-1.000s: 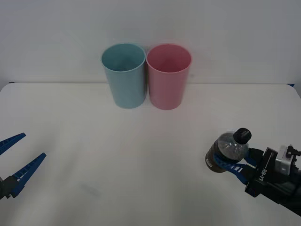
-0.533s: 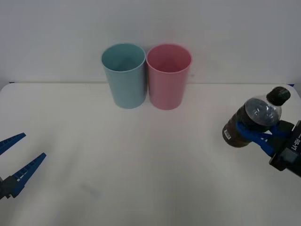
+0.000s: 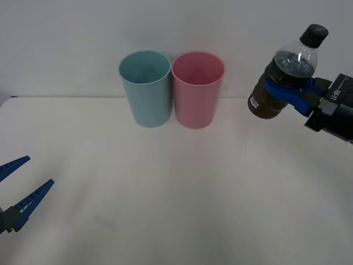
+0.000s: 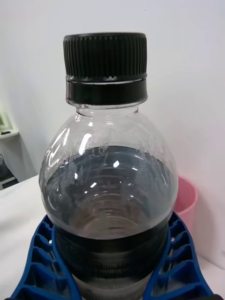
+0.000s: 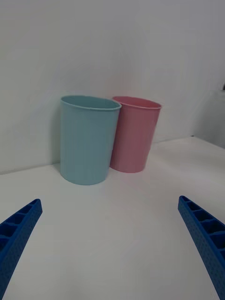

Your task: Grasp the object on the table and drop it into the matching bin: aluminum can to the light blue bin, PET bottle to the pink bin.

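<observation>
Front view: right claw, upper right of frame, clamped round the waist of the bottle, which hangs clear above the bench, cap tilted up and to the right. Pink bin and blue bin stand touching side by side at upper centre, pink nearer the bottle. Left claw, lower left edge, fingers spread, idle. Right wrist view: bottle fills centre, blue fingers hugging both sides; pink bin's rim peeks out at right. Left wrist view: blue bin and pink bin at centre, fingers wide apart at the lower corners. Advice: carry the bottle leftward over the pink mouth, stay above the rim, centre it before releasing.
</observation>
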Controlling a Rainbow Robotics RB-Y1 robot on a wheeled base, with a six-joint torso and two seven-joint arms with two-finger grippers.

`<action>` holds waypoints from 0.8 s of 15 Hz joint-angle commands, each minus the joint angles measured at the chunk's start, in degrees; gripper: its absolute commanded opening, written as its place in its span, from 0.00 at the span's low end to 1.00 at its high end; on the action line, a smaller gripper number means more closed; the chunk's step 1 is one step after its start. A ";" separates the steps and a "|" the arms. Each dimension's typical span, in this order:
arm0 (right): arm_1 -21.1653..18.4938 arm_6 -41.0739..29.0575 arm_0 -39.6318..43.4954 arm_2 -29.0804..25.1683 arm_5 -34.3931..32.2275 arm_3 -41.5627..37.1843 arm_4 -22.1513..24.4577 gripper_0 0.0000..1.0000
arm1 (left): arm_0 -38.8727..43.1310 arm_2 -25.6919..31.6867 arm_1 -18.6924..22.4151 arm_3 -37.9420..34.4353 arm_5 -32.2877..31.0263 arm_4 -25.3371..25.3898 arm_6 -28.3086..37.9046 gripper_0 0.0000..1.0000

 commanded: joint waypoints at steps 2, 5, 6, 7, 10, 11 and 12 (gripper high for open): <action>-1.17 -1.13 -14.87 5.89 -0.14 12.85 1.03 0.00 | 0.00 0.00 0.00 0.00 0.00 0.00 0.00 1.00; -0.73 -0.43 -26.12 10.81 -0.14 24.98 2.34 0.00 | 0.00 0.00 0.00 0.00 0.00 0.00 0.00 1.00; -0.38 0.01 -29.63 12.65 -0.05 29.11 2.34 0.00 | 0.00 0.00 0.00 0.00 0.00 0.00 0.00 1.00; 0.24 0.54 -33.41 14.68 -0.05 33.42 2.43 0.00 | 0.00 0.00 0.00 0.00 0.00 0.00 0.00 1.00; 2.44 1.94 -42.55 19.16 -0.05 45.02 2.61 0.00 | 0.00 0.00 0.00 0.00 0.00 0.00 0.00 1.00; 3.67 2.65 -45.89 20.56 -0.05 49.59 2.96 0.00 | 0.00 0.00 0.00 0.00 0.00 0.00 0.00 1.00; 4.81 3.44 -48.62 21.62 -0.05 53.20 3.66 0.00 | 0.00 0.00 0.00 0.00 0.00 0.00 0.00 1.00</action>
